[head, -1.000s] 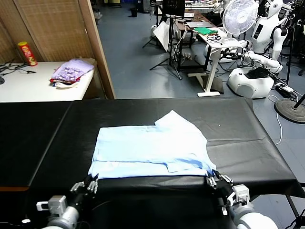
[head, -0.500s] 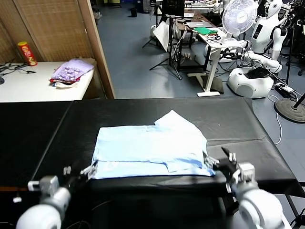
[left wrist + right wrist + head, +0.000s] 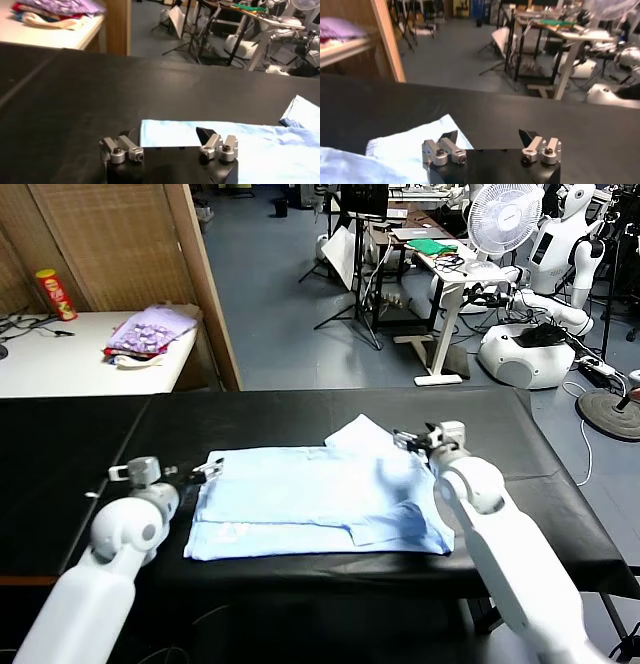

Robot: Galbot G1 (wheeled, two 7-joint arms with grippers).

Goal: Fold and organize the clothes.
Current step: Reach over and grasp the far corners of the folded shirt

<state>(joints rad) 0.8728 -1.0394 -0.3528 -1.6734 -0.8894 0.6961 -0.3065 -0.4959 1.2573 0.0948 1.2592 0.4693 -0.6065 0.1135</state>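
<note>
Item one: pale blue T-shirt [image 3: 320,499], thin fabric, lying flat on my black worktop [image 3: 500,424], nearer the front edge than the back and roughly midway between the left and right edges. It is folded into a broad rectangle, with one sleeve [image 3: 365,436] poking out toward the back edge on the right. Small white lettering shows near its front left corner.

Item two: my left gripper [image 3: 208,471], at the shirt's back left corner. Its fingers [image 3: 122,149] stand wide apart and hold nothing. In the left wrist view the shirt's edge lies just beyond the fingertips; I cannot tell whether any tip touches the cloth.

Item three: my right gripper [image 3: 417,436], over the right side of the shirt, beside the protruding sleeve. Its fingers [image 3: 445,148] are likewise spread wide and empty. In the right wrist view the sleeve's blue fabric lies below and ahead of one finger, with bare black worktop ahead of the other.

Item four: a white side table [image 3: 60,359] beyond the worktop's back left corner, carrying a purple-and-white heap of clothes [image 3: 150,334] and a red and yellow can [image 3: 57,294].

Item five: background, past the back edge: a white fan [image 3: 503,219] and a white robot [image 3: 560,259].
</note>
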